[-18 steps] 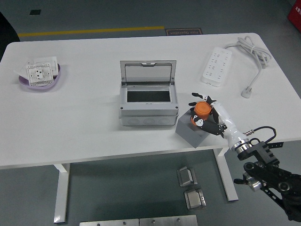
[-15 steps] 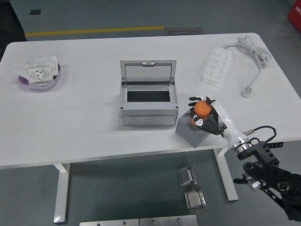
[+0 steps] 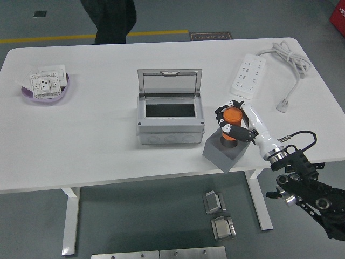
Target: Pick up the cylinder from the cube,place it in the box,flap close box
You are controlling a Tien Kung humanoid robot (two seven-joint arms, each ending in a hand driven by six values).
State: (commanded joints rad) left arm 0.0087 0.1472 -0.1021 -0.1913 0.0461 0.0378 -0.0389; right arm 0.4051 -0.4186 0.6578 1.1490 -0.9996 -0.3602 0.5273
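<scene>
Gripping the orange cylinder (image 3: 233, 117), the right hand (image 3: 237, 122) has its fingers curled around it just above the grey cube (image 3: 226, 149); whether the cylinder's base has cleared the cube's top cannot be told from this view. By that showing, the pick-up is under way at best, while the placing and the closing of the flap are both left to do. The box (image 3: 170, 123) stands just left of the cube, its lid (image 3: 169, 81) tilted up at the back and its dark opening bare. The way from cube to box looks free of obstacles, though the cube sits at the table's (image 3: 97, 140) near edge, so a knock could tip it off. A power strip (image 3: 249, 75) lies farther back on the right, and a purple dish (image 3: 47, 87) far left, both well apart from the path. The left hand is out of view.
</scene>
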